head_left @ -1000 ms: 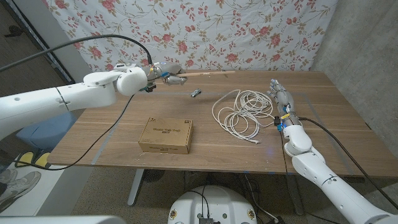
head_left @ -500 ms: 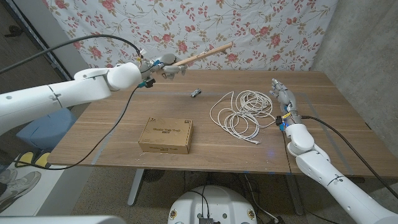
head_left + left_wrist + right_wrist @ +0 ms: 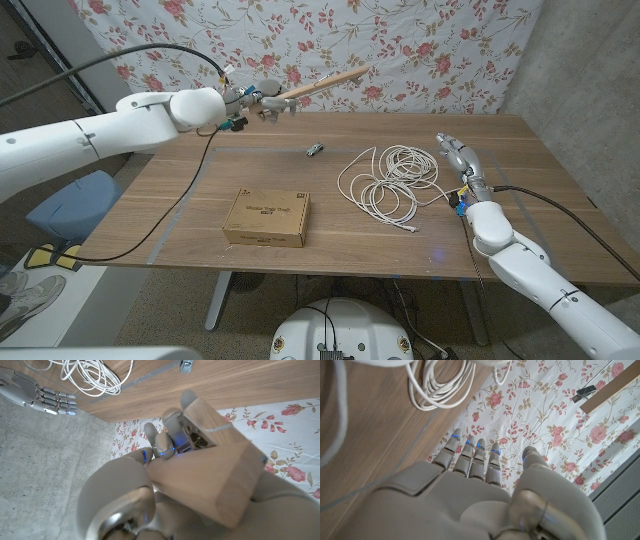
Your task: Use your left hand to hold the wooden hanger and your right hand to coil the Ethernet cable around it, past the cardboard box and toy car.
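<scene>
My left hand (image 3: pixel 256 101) grips one end of the wooden hanger (image 3: pixel 322 84) and holds it in the air above the table's far left, its free end slanting up to the right. In the left wrist view my fingers (image 3: pixel 170 435) wrap the hanger's thick wooden end (image 3: pixel 210 475). The white Ethernet cable (image 3: pixel 388 178) lies in loose coils on the table right of centre. My right hand (image 3: pixel 458 160) stands open just right of the coils, fingers straight and holding nothing. The cardboard box (image 3: pixel 266 218) lies near the front; the small toy car (image 3: pixel 314 150) sits behind it.
A floral cloth (image 3: pixel 420 50) hangs behind the wooden table (image 3: pixel 180 200). A black cable (image 3: pixel 185 190) droops from my left arm over the table's left part. The cable's plug end (image 3: pixel 408 228) lies toward the front edge.
My left hand has raised the hanger higher and tilted its free end upward. My right hand has barely moved.
</scene>
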Available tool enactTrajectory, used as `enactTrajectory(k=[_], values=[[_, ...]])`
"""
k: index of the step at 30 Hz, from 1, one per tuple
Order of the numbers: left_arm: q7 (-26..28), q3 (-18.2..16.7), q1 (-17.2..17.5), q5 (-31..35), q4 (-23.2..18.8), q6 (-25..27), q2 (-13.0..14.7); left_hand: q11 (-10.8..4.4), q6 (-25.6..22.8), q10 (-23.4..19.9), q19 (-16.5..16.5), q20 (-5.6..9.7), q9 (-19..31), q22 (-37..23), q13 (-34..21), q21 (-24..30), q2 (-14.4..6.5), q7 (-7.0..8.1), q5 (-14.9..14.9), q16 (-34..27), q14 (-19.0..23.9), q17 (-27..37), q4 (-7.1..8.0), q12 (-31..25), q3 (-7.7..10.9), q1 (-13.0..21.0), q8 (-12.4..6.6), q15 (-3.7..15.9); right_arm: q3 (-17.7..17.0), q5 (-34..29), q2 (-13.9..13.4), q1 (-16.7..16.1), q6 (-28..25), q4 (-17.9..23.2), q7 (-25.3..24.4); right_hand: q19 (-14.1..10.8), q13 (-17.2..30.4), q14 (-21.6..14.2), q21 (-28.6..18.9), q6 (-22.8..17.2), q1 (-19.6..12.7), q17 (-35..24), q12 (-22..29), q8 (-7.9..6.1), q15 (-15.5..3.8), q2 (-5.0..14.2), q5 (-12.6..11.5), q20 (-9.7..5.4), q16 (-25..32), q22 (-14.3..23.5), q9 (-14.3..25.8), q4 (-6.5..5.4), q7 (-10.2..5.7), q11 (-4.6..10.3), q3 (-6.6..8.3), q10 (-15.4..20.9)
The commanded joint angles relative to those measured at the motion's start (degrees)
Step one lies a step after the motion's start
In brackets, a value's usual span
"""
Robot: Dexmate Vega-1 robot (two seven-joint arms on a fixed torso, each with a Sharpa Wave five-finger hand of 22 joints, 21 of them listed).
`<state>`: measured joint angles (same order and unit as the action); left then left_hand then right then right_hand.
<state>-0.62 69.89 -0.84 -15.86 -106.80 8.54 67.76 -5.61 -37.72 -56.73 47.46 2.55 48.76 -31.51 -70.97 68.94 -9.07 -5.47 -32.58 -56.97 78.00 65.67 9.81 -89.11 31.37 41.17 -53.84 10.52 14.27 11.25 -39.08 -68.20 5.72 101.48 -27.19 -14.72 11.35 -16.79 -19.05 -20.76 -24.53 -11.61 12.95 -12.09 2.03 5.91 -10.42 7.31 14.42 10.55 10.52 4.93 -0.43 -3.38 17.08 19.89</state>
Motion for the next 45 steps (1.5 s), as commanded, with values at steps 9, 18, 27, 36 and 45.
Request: enactTrajectory(k=[9,18,27,36,45], values=[[-6.00,-0.48,-2.95,0.95,1.89,3.35,-2.43,0.29,-0.26,0.14,0.00,0.05,-0.13,0.72,-0.04,1.25,-0.10,-1.03,0.55,0.03,0.51,-0.42,-0.20,-0.60,1.12,-0.69,0.21,0.15,0.57,-13.09,-11.17,-7.64,-26.14,22.24,-0.36,-1.14,0.39,-1.81,-0.06,-1.90,-1.65,-0.87,0.45,-0.61,-1.43,0.24,0.15,0.52,1.10,0.30,0.37,1.58,0.38,0.68,0.45,1.78],[-7.06,-0.85,-2.57,0.84,2.19,3.54,-2.50,0.31,-0.21,0.22,-0.20,0.17,-0.52,1.27,-0.06,1.91,-0.10,-1.10,0.95,-0.32,0.36,0.11,-0.23,-0.63,1.63,-0.91,0.29,0.02,3.21,-18.32,-14.36,-8.45,-37.03,28.68,2.20,-1.74,0.50,-2.10,-0.17,-2.91,-2.03,-1.30,0.57,-0.84,-2.05,-0.36,0.19,0.57,1.45,0.35,0.43,2.15,0.54,0.61,0.21,2.54],[-6.77,-1.36,-2.47,1.54,0.64,4.14,-2.03,0.23,-0.09,0.27,-0.38,0.17,-0.61,1.71,-0.06,2.56,-0.08,-1.03,1.29,-0.48,0.24,0.35,-0.25,-0.64,2.08,-1.13,0.23,0.12,4.80,-22.13,-16.79,-10.27,-42.45,33.20,3.61,-3.29,0.96,-4.56,-0.59,-5.17,-2.65,-2.34,1.22,-1.43,-3.26,-0.94,-0.13,0.49,3.05,0.47,0.55,2.82,1.05,0.40,-0.15,4.58],[-7.90,-1.36,-2.72,2.23,-0.32,5.66,-2.38,0.28,-0.08,0.35,-0.61,0.16,-0.76,2.01,-0.06,3.10,-0.04,-1.08,1.56,-0.39,0.14,0.19,-0.25,-0.64,2.40,-1.33,0.19,0.10,7.29,-27.03,-19.21,-11.13,-47.78,37.01,5.13,-3.81,1.31,-4.49,-0.68,-5.66,-3.92,-3.18,1.19,-1.45,-4.27,-1.42,-0.46,0.54,3.55,0.54,0.62,3.65,0.38,1.60,-0.16,4.60],[-10.84,-1.29,-3.76,3.29,-1.57,7.52,-2.69,0.22,-0.05,0.46,-0.91,0.17,-0.93,2.11,-0.06,3.65,0.00,-0.96,1.77,-0.39,0.20,0.10,-0.25,-0.62,2.71,-1.52,0.18,0.13,12.30,-33.29,-21.57,-7.90,-51.70,39.12,10.02,-3.75,1.46,-3.98,-0.60,-5.73,-4.20,-3.61,1.16,-1.37,-4.64,-1.65,-0.57,0.58,3.62,0.56,0.64,3.75,0.01,2.04,-0.32,4.58]])
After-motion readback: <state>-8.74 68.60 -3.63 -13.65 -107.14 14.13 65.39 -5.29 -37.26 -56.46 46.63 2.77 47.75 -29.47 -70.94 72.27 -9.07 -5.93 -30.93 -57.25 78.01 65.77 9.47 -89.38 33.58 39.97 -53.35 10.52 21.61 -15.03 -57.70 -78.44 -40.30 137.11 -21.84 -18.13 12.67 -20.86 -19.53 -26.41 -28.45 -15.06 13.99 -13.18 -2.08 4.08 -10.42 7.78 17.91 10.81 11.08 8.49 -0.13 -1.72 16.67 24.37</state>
